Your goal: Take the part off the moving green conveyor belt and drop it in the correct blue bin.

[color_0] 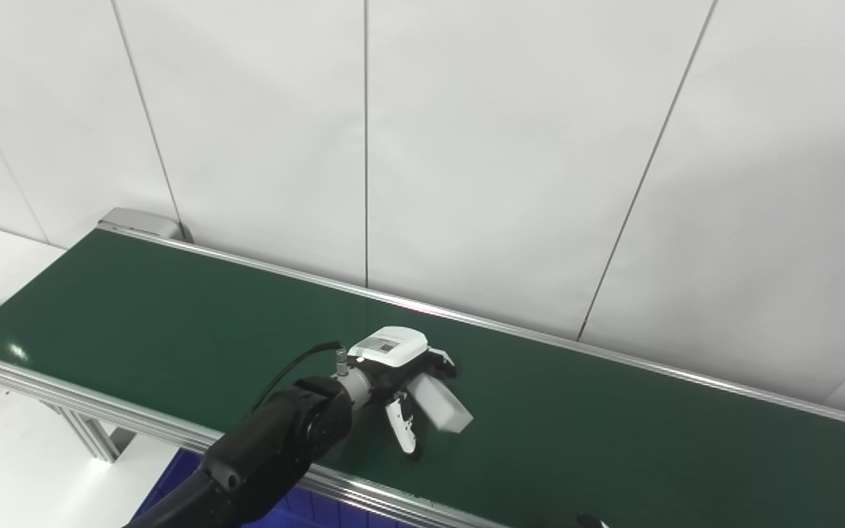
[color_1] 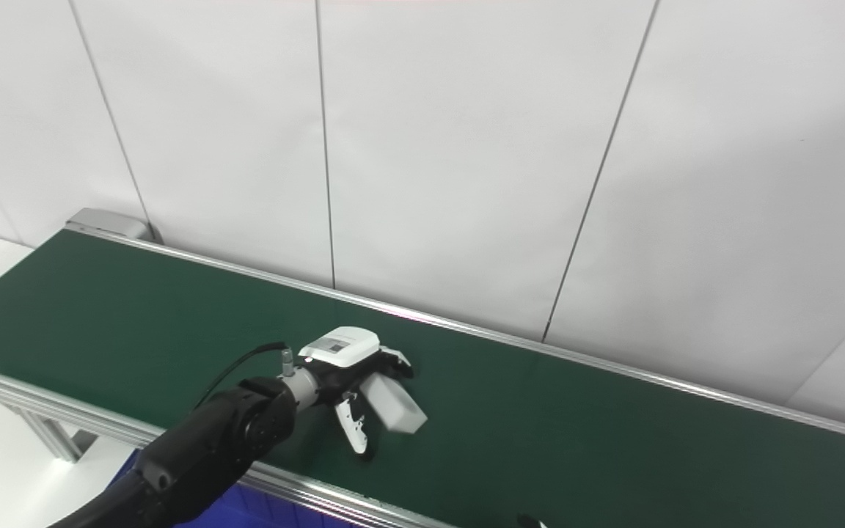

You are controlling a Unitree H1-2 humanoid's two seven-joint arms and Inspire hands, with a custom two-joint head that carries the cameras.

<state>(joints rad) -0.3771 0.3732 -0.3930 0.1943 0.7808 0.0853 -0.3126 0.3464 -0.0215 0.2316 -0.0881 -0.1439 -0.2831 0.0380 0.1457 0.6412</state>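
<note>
A white rectangular part (color_0: 443,409) lies tilted over the green conveyor belt (color_0: 173,323), near the belt's front middle. My left hand (color_0: 402,381) reaches in from the lower left on a black arm and is open around the part. Its fingers (color_0: 440,361) spread out on the far side and the thumb (color_0: 402,431) points down on the near side. A corner of a blue bin (color_0: 173,480) shows below the belt's near rail, mostly hidden by my arm. At the bottom edge only a small tip (color_0: 590,521) shows, probably my right hand.
Silver rails (color_0: 100,403) run along both long sides of the belt. White wall panels rise straight behind the far rail. A white table surface (color_0: 12,462) lies at the lower left, beside the belt's frame legs.
</note>
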